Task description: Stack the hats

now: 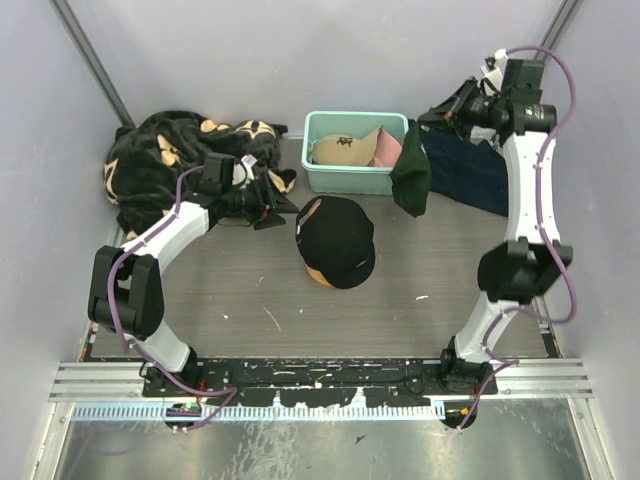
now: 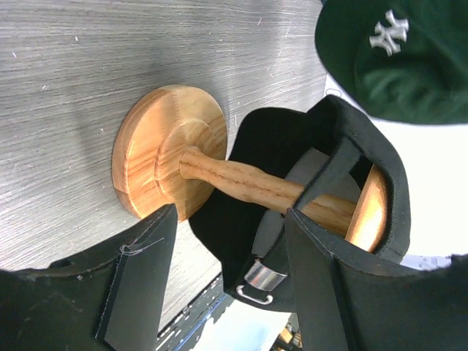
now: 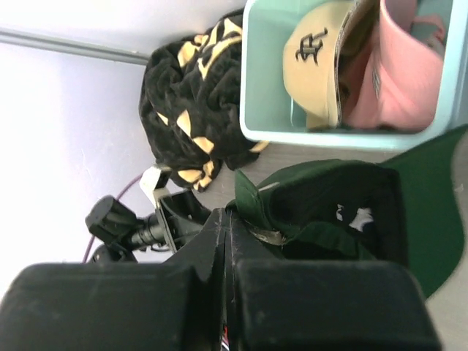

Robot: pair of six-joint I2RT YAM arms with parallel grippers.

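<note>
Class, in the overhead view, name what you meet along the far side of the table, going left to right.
black blanket → teal bin → dark green cap → navy cloth

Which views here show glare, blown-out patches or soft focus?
Top external: evenly lit, black cap sharp. Left wrist: wooden stand crisp, area below the green cap blown white. Right wrist: bin clear, near right tool dark and soft.
</note>
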